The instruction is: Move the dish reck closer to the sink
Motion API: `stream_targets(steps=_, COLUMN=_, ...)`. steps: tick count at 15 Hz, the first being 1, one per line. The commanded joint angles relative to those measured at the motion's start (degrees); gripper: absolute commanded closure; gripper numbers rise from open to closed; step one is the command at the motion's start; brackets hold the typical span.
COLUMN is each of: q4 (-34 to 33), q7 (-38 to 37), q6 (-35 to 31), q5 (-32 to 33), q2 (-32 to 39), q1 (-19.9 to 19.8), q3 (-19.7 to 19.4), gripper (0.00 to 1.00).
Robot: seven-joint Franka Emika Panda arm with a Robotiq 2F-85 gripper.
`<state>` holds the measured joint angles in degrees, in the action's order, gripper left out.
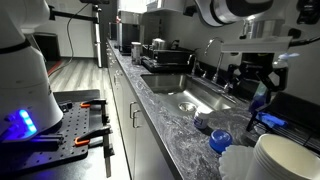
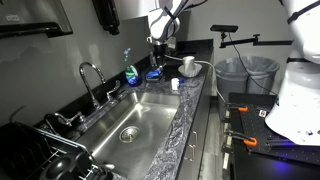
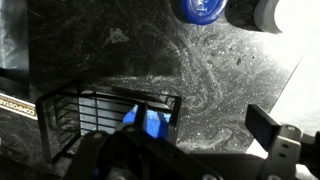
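Note:
The dish reck, a low black wire rack with a blue piece, lies on the grey marbled counter at the lower left of the wrist view. It also shows in both exterior views, beyond the sink's end. The sink is a steel basin with a curved faucet. My gripper hangs just above the rack's edge. It is open, with one finger over bare counter and the other by the rack's blue piece. It holds nothing.
A stack of white bowls and a blue-capped bottle stand near the rack. A white cup and a blue bottle stand by it. A dark tray with metal pots sits beyond the sink.

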<state>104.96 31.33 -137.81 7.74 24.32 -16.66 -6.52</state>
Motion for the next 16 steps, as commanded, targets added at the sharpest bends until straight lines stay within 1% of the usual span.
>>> stream_targets(steps=1, q4=-0.1, q7=-0.1, q6=0.2, q5=0.1, q2=0.0, q1=-0.1, q3=0.2, gripper=0.0)
stream_targets(steps=2, q4=-0.1, q7=-0.1, q6=0.2, q5=0.1, q2=0.1, q1=-0.1, q3=0.2, gripper=0.0)
stream_targets(steps=4, q4=-1.4, q7=1.7, q6=0.1, q5=-2.1, q2=1.5, q1=-1.4, q3=1.1, gripper=0.0)
stream_targets(steps=7, q4=-2.5, q7=5.4, q6=-2.1, q5=-3.8, q2=3.5, q1=-2.7, q3=2.3, gripper=0.0)
stream_targets(steps=9, q4=-3.2, q7=10.1, q6=-5.1, q5=-6.3, q2=4.8, q1=-4.4, q3=4.2, gripper=0.0)
stream_targets(steps=10, q4=-4.0, q7=11.6, q6=-5.6, q5=-7.3, q2=5.7, q1=-4.8, q3=4.9, gripper=0.0)
stream_targets(steps=13, q4=-6.7, q7=15.3, q6=-5.4, q5=-9.4, q2=8.1, q1=-5.7, q3=6.5, gripper=0.0)
stream_targets(steps=16, q4=-9.6, q7=16.2, q6=-4.4, q5=-10.3, q2=10.2, q1=-5.9, q3=7.1, gripper=0.0)
